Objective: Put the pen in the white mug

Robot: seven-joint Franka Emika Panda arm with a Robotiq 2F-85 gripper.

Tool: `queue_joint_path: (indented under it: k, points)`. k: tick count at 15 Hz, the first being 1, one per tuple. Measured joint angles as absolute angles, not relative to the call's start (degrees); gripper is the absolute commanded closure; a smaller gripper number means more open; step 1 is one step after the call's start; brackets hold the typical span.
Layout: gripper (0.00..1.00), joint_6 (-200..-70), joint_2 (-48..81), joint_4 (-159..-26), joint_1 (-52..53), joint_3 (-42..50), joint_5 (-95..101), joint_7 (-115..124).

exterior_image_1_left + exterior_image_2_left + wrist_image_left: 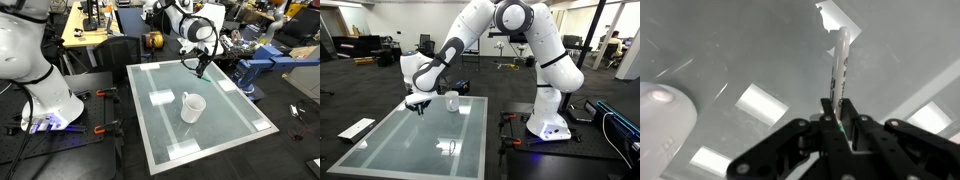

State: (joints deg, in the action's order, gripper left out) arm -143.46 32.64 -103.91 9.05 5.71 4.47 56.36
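Note:
The white mug point(192, 107) stands upright on the glass-topped table point(230, 125). It also shows in an exterior view point(451, 101) and as a white blur at the left edge of the wrist view point(660, 120). My gripper point(200, 68) hovers above the table behind the mug, apart from it, and shows in an exterior view point(417, 105). In the wrist view the gripper point(838, 105) is shut on the pen point(840, 60), a thin whitish stick with a green band that points straight out from the jaws.
The glass table point(410, 140) has a silver-grey frame and reflects ceiling lights. The robot base point(548, 125) stands beside the table. Desks, chairs and a blue stand point(262, 68) lie behind the table. A white board point(356, 128) lies on the floor.

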Motion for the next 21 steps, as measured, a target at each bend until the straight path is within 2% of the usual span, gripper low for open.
queue_joint_path:
  k: [9, 10, 14, 15, 18, 21]
  points:
    - [0.96, -134.56, 14.15, -112.51, 10.91, 5.42, 9.34, 56.62]
    - [0.86, -133.80, 12.52, -113.58, 10.92, 5.26, 10.27, 56.80]
    - [0.86, -132.13, 8.52, -116.69, 10.91, 4.83, 11.13, 56.82]
    - [0.96, -132.13, 8.36, -116.92, 10.91, 4.83, 11.14, 56.82]
    - [0.96, -132.29, 8.49, -117.00, 10.52, 4.43, 11.52, 57.02]
    - [0.96, -134.63, 8.50, -117.06, 10.46, 4.37, 19.76, 65.56]
